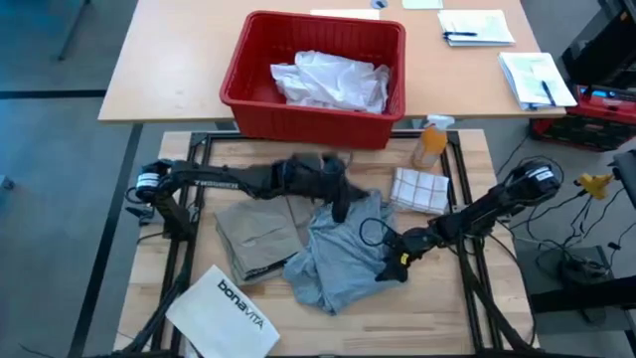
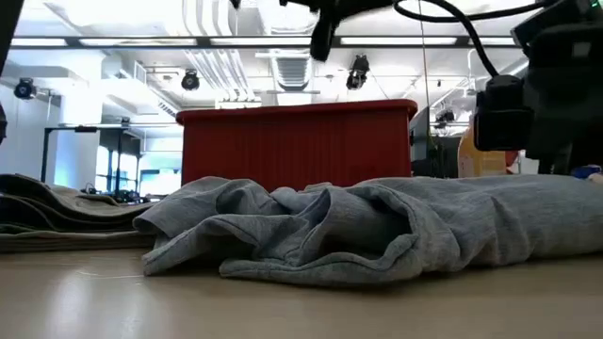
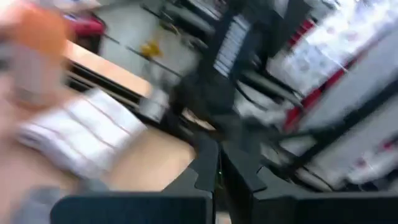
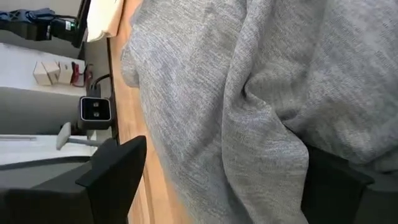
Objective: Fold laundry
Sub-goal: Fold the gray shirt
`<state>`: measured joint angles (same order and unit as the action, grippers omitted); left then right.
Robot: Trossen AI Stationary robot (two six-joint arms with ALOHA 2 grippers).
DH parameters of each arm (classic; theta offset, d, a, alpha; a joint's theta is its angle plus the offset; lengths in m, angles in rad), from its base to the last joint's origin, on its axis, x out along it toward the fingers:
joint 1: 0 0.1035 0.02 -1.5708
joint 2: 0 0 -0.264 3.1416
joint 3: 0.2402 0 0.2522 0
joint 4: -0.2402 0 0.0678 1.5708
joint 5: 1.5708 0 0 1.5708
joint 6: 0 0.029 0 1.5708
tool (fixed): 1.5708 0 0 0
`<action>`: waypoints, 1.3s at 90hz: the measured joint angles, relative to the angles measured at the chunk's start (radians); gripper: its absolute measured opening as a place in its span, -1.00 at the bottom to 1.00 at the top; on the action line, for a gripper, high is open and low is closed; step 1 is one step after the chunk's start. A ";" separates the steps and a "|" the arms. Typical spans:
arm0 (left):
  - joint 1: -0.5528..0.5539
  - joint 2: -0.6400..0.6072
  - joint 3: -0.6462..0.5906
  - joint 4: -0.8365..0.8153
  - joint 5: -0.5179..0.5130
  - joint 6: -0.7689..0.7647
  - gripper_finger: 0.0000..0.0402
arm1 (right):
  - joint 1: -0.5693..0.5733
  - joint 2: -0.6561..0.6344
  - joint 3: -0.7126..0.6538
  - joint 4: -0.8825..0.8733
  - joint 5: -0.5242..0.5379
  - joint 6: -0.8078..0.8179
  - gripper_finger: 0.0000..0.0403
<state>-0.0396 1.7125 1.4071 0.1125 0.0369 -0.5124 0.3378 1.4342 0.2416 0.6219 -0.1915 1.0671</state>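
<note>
The grey T-shirt (image 1: 338, 254) lies crumpled on the wooden table, also wide across the low view (image 2: 377, 231). The khaki-tan piece (image 1: 253, 239) lies folded to its left. The white shirt (image 1: 333, 80) sits in the red basket (image 1: 248, 94). My right gripper (image 1: 390, 257) is low at the T-shirt's right edge, open, with grey cloth (image 4: 249, 112) between its fingers. My left gripper (image 1: 340, 207) hangs above the T-shirt's far edge, shut and empty, seen high in the low view (image 2: 320, 38). My right gripper's open fingers straddle a bunched ridge of the grey T-shirt at its right edge (image 4: 273, 155). They come in low, slanting from the table's right side. Cloth drapes over one finger (image 4: 336, 180); the other finger (image 4: 118, 168) stands beside it. The shirt lies slack on the table.
A stiff white bag printed "bonavita" (image 1: 224, 313) lies at the near left. A folded checked cloth (image 1: 417, 189) and an orange bottle (image 1: 430, 144) stand at the far right. The red basket stands on a second table behind, where papers (image 1: 477, 25) lie.
</note>
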 joint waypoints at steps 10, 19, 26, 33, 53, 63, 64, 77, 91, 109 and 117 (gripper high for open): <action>-0.196 -0.022 -0.069 0.032 -0.299 -0.014 -1.00 | 0.000 0.000 0.000 -0.002 -0.011 -0.007 0.70; -0.349 -0.022 -0.145 0.149 -0.565 -0.111 -1.00 | 0.000 0.000 -0.001 -0.003 -0.017 -0.014 0.70; -0.449 -0.007 -0.191 0.237 -0.684 -0.251 -0.99 | 0.000 0.000 -0.001 -0.003 -0.023 -0.019 0.70; -0.524 0.023 -0.206 0.243 -0.712 -0.403 -0.90 | -0.001 0.000 -0.001 -0.004 -0.036 -0.025 0.70; -0.619 0.116 -0.219 0.078 -0.754 -0.850 -0.10 | -0.002 0.001 -0.002 -0.007 -0.060 -0.039 0.70; -0.614 0.153 -0.273 0.057 -0.751 -1.060 0.50 | -0.001 0.001 -0.002 -0.011 -0.063 -0.047 0.70; -0.613 0.156 -0.280 0.065 -0.747 -1.075 0.56 | -0.001 0.001 -0.002 -0.011 -0.063 -0.048 0.70; -0.604 0.226 -0.342 0.310 -0.749 -1.134 0.93 | 0.000 0.001 -0.002 -0.016 -0.048 -0.030 0.70; -0.598 0.287 -0.330 0.380 -0.715 -1.119 0.69 | 0.000 0.001 -0.002 -0.021 -0.046 -0.034 0.70; -0.603 0.255 -0.283 0.255 -0.706 -1.060 0.58 | 0.000 0.002 -0.002 -0.023 -0.032 -0.033 0.70; -0.603 0.239 -0.249 0.056 -0.705 -1.112 0.57 | 0.000 0.002 -0.002 -0.024 -0.030 -0.031 0.70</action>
<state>-0.6430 1.9512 1.1577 0.1683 -0.6681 -1.6244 0.3382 1.4357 0.2398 0.5980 -0.2211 1.0359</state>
